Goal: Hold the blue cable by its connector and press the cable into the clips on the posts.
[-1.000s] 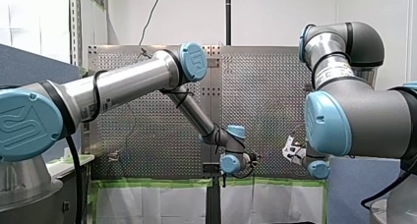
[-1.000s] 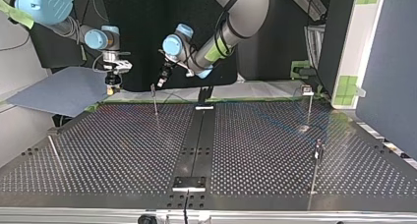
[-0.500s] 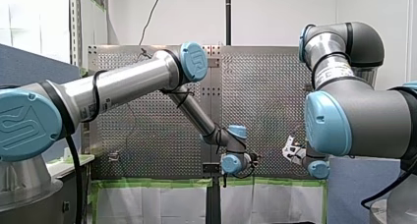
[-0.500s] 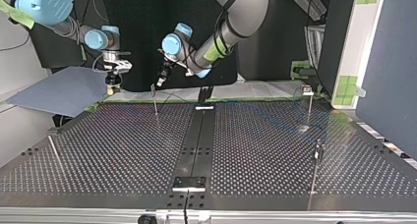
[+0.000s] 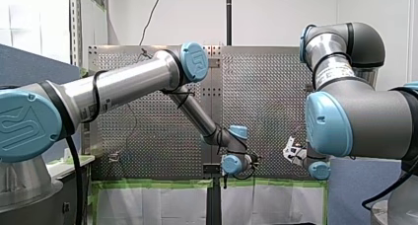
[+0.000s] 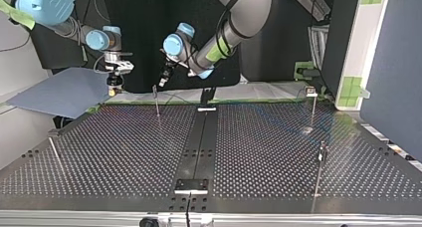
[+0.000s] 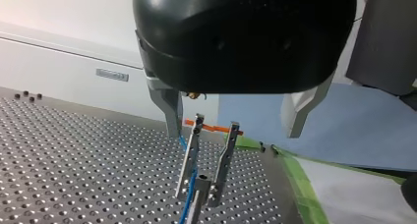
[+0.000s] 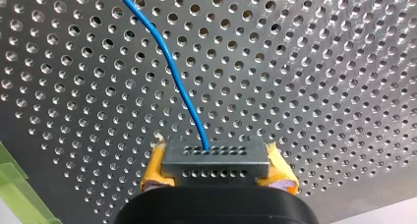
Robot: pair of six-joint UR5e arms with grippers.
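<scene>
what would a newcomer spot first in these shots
Probably the blue cable in the right wrist view, running over the perforated table into a grey connector clamped between my right gripper's yellow pads. Next, in the left wrist view, my left gripper is open, and a two-pronged metal clip shows between its fingers, with the cable running along one prong.

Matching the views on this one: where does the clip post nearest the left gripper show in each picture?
Front view: cannot make it out.
Top view: the clip post stands at the perforated table's far edge, just under my left gripper.
Left wrist view: its two prongs stand between the open fingers, the blue cable alongside one.
Right wrist view: not in it; my right gripper holds the connector.
Shared landmark: the perforated table.
</scene>
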